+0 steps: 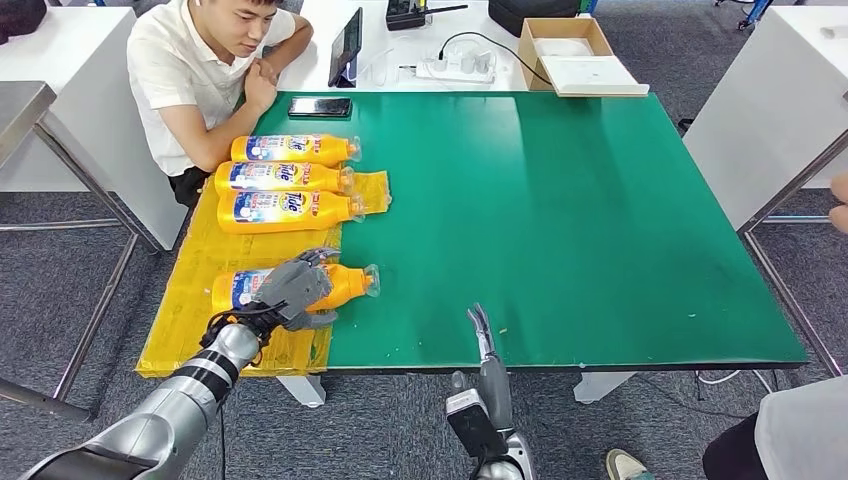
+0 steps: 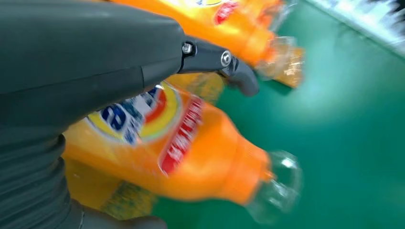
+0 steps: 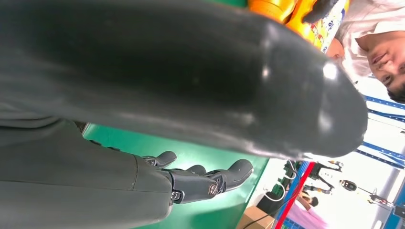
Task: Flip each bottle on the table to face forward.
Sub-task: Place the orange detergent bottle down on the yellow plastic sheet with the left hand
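Observation:
Several orange detergent bottles lie on their sides on a yellow mat (image 1: 190, 310) at the left of the green table (image 1: 560, 220). Three bottles form a row at the back (image 1: 290, 150) (image 1: 282, 178) (image 1: 290, 209), blue labels up, clear caps to the right. A fourth bottle (image 1: 345, 284) (image 2: 191, 152) lies nearer the front, label showing. My left hand (image 1: 296, 290) (image 2: 86, 67) is open just over its middle, fingers extended. My right hand (image 1: 482, 335) (image 3: 200, 183) hovers at the table's front edge, fingers extended, holding nothing.
A person (image 1: 215, 70) sits at the table's far left corner, beside a black phone (image 1: 320, 106). A tablet (image 1: 346, 45), cables and a cardboard box (image 1: 572, 52) lie on the white table behind. The green surface right of the bottles is bare.

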Motion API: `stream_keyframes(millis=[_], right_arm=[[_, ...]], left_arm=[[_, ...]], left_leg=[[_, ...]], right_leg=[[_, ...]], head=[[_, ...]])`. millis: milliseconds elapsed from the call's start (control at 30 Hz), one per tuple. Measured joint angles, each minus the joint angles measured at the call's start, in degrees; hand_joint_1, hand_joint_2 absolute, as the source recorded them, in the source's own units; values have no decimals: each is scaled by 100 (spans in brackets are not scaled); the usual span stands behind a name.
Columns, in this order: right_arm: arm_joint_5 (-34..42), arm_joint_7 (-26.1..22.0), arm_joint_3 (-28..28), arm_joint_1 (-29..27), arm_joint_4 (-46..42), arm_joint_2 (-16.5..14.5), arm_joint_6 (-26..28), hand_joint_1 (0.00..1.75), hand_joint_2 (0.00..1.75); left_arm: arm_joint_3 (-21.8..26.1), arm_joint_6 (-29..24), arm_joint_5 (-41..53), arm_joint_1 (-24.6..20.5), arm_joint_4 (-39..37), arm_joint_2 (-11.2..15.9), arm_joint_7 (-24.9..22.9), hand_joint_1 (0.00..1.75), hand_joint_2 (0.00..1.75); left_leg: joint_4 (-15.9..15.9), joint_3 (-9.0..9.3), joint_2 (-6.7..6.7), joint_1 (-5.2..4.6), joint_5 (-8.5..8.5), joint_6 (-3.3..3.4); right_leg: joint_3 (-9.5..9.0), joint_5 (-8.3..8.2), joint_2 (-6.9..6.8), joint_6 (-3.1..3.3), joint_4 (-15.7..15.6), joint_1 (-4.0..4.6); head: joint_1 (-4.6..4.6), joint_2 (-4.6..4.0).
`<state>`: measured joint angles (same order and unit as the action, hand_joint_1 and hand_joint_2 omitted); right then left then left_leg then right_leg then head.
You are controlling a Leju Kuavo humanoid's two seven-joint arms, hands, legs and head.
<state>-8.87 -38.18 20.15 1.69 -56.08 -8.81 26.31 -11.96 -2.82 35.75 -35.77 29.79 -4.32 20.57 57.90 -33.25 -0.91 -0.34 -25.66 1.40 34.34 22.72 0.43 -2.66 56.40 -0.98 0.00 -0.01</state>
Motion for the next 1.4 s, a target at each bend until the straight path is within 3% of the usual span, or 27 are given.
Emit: stream_keyframes(millis=[400,600,800,967,1200,1400], right_arm=[[15,0,33,2,109,69,104,0,0],[25,0,31,1,175,102,232,0,0],[42,0,19,-21,207,140,291,0,0],[36,0,9,-38,216,154,311,0,0],[75,-1,35,-172,-71,157,584,0,0],[185,-2,83,-280,-502,192,633,0,0]], left_arm=[[-2,774,-805,476,844,-33,105,0,175],[-187,193,-628,806,1247,-52,126,0,175],[-326,-378,-1000,1332,1925,-184,498,0,175],[-332,-543,-1153,1557,2343,-258,635,0,175],[-351,-1446,-2383,2173,3733,-510,1476,0,175],[-415,-806,-3864,2705,4925,-584,1490,0,175]], left_leg=[[0,-8,2,1,0,0],[0,-17,2,1,0,0],[0,-36,2,1,-1,0],[0,-40,4,1,-1,0],[0,-48,4,1,-2,1],[0,-51,3,1,-4,1]], right_leg=[[10,0,0,0,0,1],[21,0,1,0,-1,1],[39,0,1,0,-2,1],[45,0,1,0,-2,1],[51,0,1,0,-2,1],[53,1,1,-1,-4,1]], head=[[1,-1],[0,-1],[-1,-1],[-1,-1],[0,1],[0,-1]])
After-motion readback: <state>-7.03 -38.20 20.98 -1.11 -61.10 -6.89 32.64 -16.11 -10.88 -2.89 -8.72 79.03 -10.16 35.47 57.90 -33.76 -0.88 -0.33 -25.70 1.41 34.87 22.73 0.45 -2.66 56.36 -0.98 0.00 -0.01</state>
